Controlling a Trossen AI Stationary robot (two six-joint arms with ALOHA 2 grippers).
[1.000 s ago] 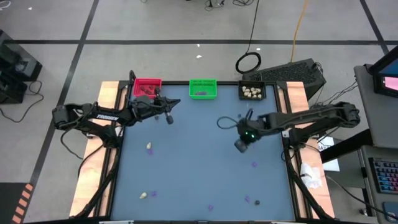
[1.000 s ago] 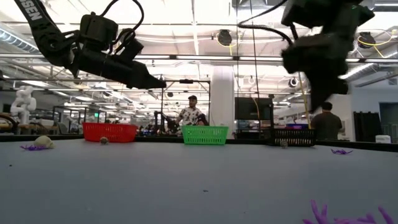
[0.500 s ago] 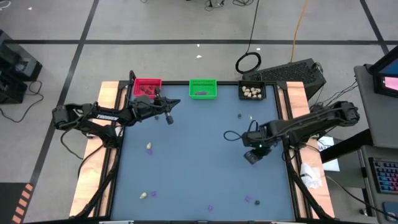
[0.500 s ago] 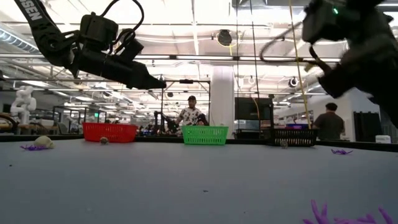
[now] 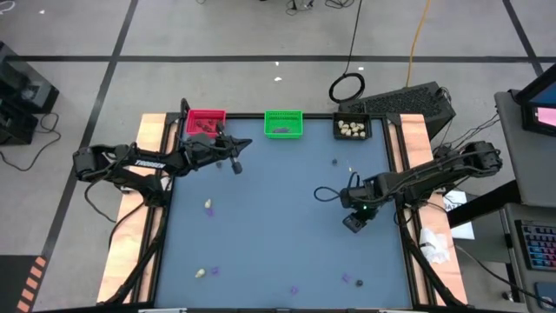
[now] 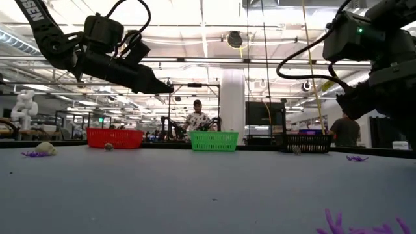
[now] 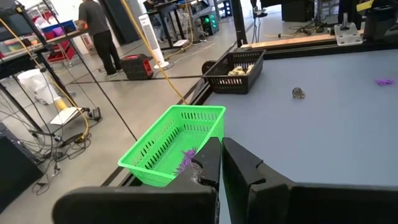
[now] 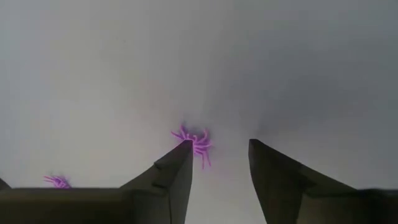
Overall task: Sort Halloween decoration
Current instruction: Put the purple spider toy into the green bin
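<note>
One purple bit (image 8: 196, 142) below right gripper (image 8: 219, 163)

Blue-grey table (image 5: 278, 235) with wooden side rails. Along its far edge: red bin (image 5: 205, 121), green bin (image 5: 283, 123), black bin (image 5: 352, 129), set apart in a row. Beyond, on the grey floor: coiled black cable (image 5: 347, 88), yellow cord (image 5: 420, 26). In the room behind, a person (image 6: 198, 121) standing past the green bin.

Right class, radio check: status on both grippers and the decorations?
Right gripper open, low over purple spider. Left gripper shut, waiting near green bin. Nothing in the way.
</note>
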